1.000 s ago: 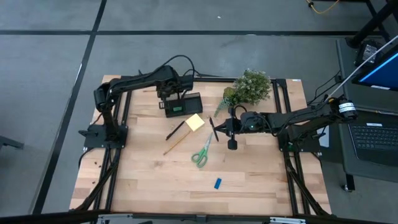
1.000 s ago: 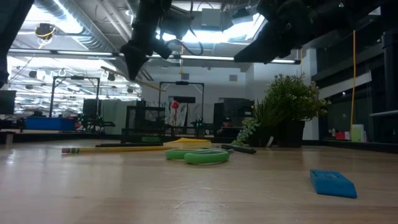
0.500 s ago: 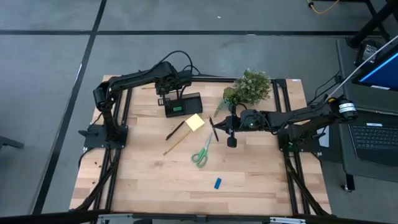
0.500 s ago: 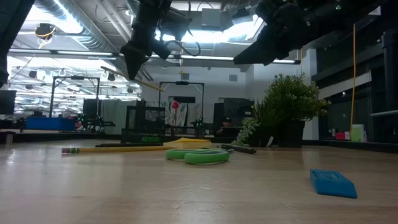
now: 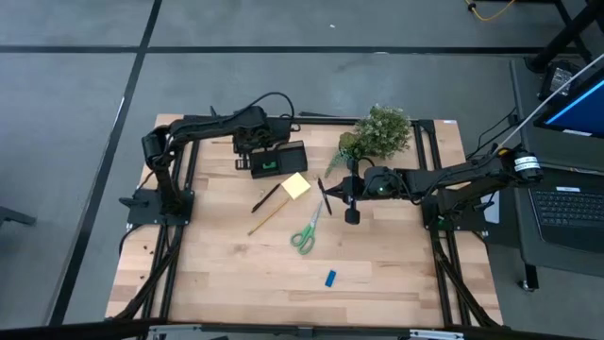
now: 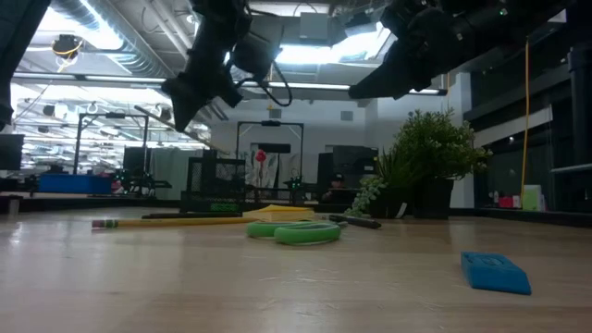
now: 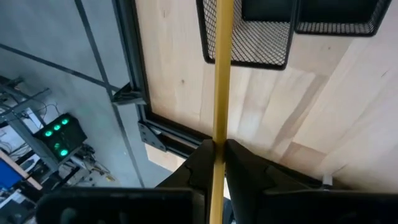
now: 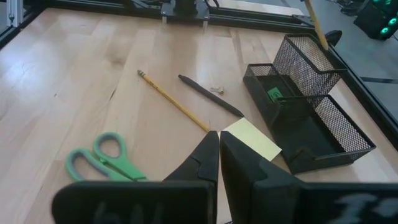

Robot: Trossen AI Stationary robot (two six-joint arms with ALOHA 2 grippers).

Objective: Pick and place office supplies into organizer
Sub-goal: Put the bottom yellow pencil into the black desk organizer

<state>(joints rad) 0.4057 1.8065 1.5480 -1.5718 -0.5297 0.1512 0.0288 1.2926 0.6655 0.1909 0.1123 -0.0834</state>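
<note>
Pale butcher-block planks make up the table (image 5: 226,274), with a grey workshop floor around it. Above the far-left part, the left gripper (image 7: 216,163) pinches a yellow pencil (image 7: 222,74) between its fingers, the shaft running straight out ahead of the jaws toward the organizer (image 5: 276,160), whose black mesh compartments lie just beyond and below the pencil's tip in the left wrist view. Held lengthwise like this, the pencil looks lined up to be dropped tip-first into the tall mesh cup, so the step in hand is probably the aiming before release; a small green piece (image 8: 275,94) lies in a low compartment. The right gripper (image 8: 219,151) waits with its fingers pressed together on nothing, hanging above the table middle. Just ahead of it lies the yellow sticky-note pad (image 8: 252,138), touching the organizer's near corner, and farther ahead a second wooden pencil (image 8: 173,99) and a black pen (image 8: 210,96) lie side by side, apart from each other. Green-handled scissors (image 8: 102,160) lie off to one side of that gripper, flat on the wood. A small blue piece (image 5: 330,278) sits alone near the table's front, well apart from both grippers, and a bushy plant (image 5: 379,130) stands beside the right arm.
</note>
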